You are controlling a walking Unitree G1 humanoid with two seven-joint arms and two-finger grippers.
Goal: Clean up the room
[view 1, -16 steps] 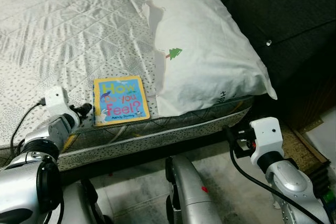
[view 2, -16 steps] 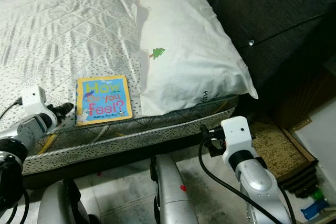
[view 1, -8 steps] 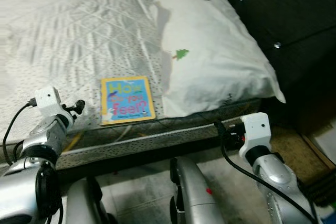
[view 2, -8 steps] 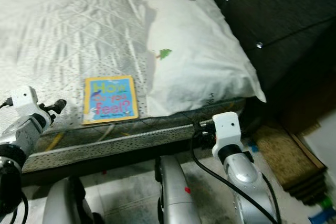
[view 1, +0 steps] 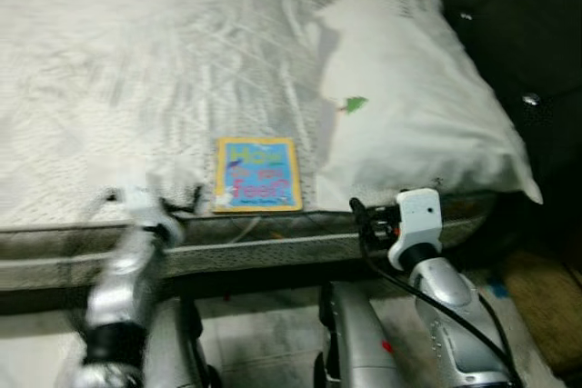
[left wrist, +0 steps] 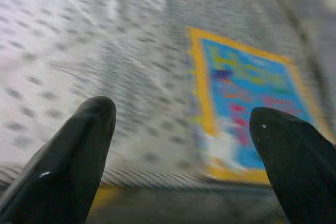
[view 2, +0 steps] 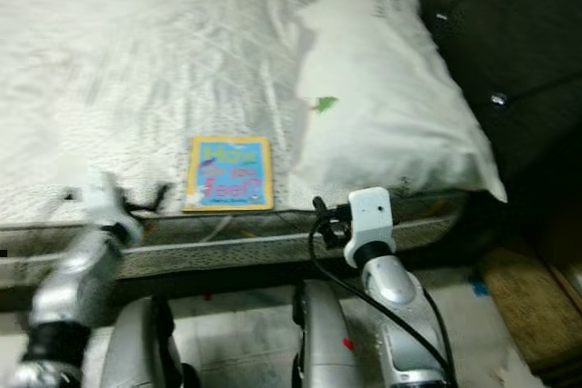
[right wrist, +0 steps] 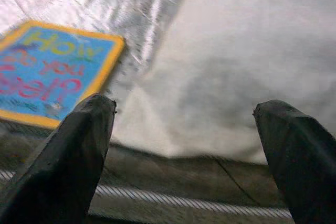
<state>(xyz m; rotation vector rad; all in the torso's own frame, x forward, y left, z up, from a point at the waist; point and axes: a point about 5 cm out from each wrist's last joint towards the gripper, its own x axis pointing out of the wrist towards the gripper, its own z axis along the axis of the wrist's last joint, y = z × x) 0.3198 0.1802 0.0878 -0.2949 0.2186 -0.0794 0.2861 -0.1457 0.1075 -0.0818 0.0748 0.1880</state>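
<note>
Now that both arms have moved at the bed [view 1: 136,70] edge, the book [view 1: 259,174] lies flat just beside the pillow [view 1: 418,106], left tool [left wrist: 181,145] and right tool [right wrist: 184,145] both spread, nothing gripped; pickup likely next.

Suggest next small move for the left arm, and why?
Probably ease the left gripper forward and toward the book. Its jaws are open and empty, short of the book's near corner, which lies flat at the mattress edge beside the pillow. The right gripper faces the pillow, so the left seems better placed.
</note>
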